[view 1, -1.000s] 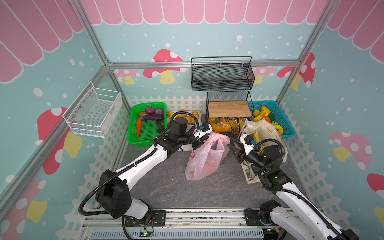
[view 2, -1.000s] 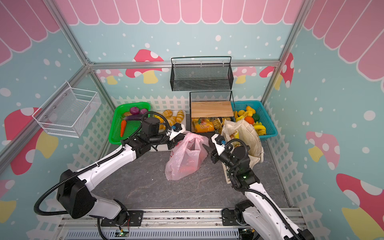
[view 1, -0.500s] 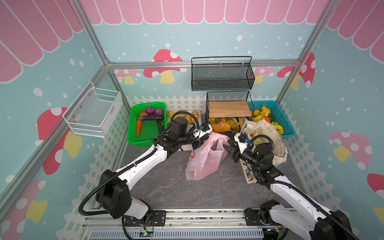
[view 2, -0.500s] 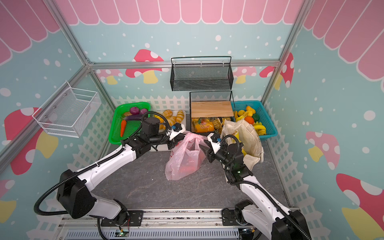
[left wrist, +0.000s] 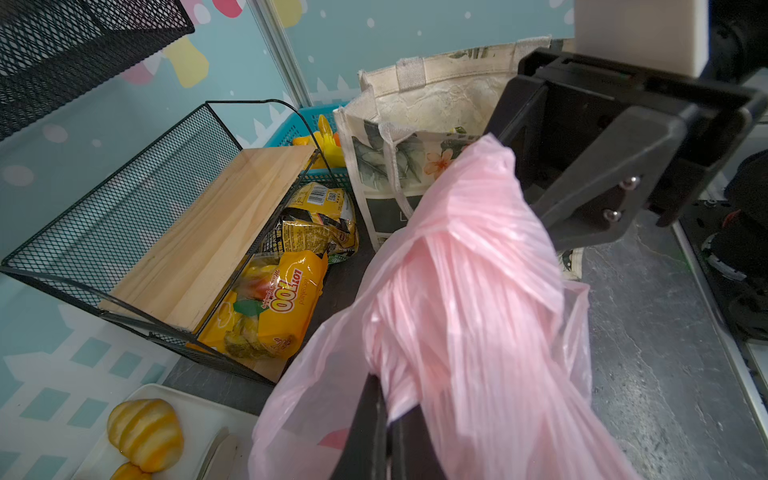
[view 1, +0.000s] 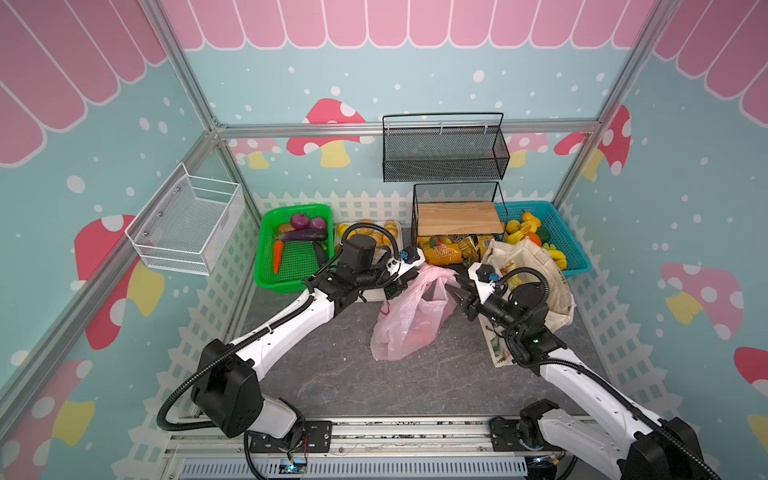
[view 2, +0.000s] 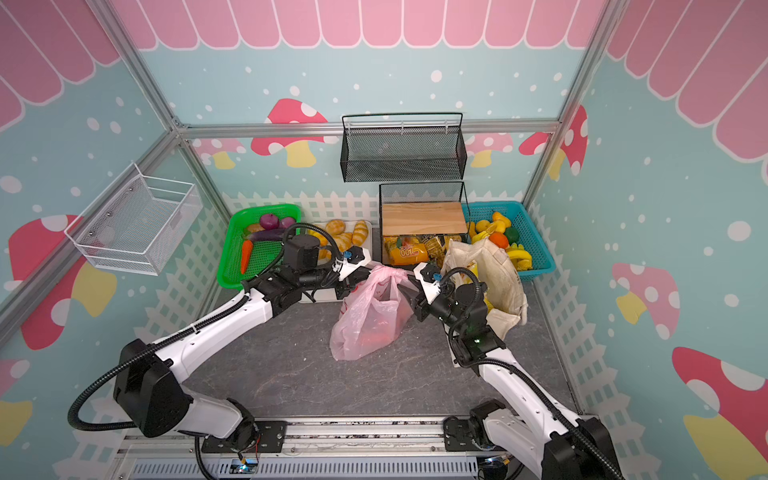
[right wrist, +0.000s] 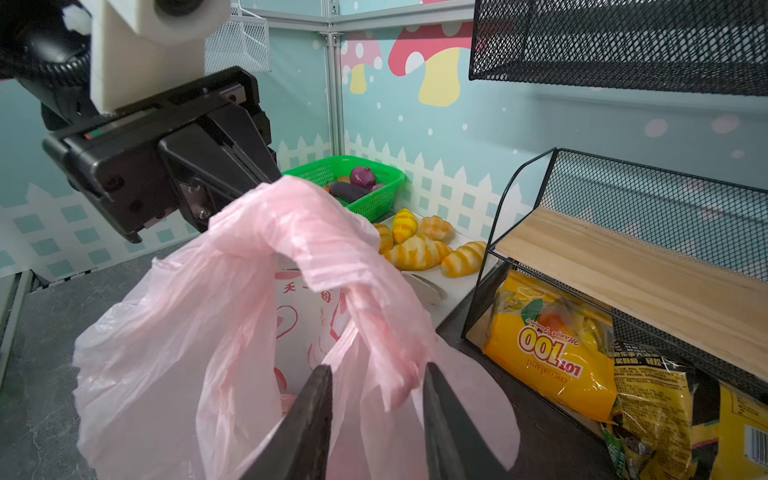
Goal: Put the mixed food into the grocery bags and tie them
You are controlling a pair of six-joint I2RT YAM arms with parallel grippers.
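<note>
**Bagging stalls at the knot:** a pink bag [view 1: 409, 320] slumps mid-counter [view 1: 332, 374] between two arms. It sits just in front of the wire rack [view 1: 457, 218] and beside the tote [view 1: 536, 266].

The left tool [left wrist: 388, 399] is pressed together on one handle [left wrist: 449, 299], holding it up. The right tool [right wrist: 377, 368] is part-spread, its jaws straddling the second handle [right wrist: 365, 307] without pinching it.

The bag's long axis runs from the raised handles at the back down to its base nearer the front, with the mouth upward and tilted to the right. A red item [view 2: 376, 332] shows through the film.

The film looks thin, limp, light and slippery, likely to slide or stretch under a loose grip. The bunched handles, close above the mouth, look the surest hold, since the body would only crumple.
</note>
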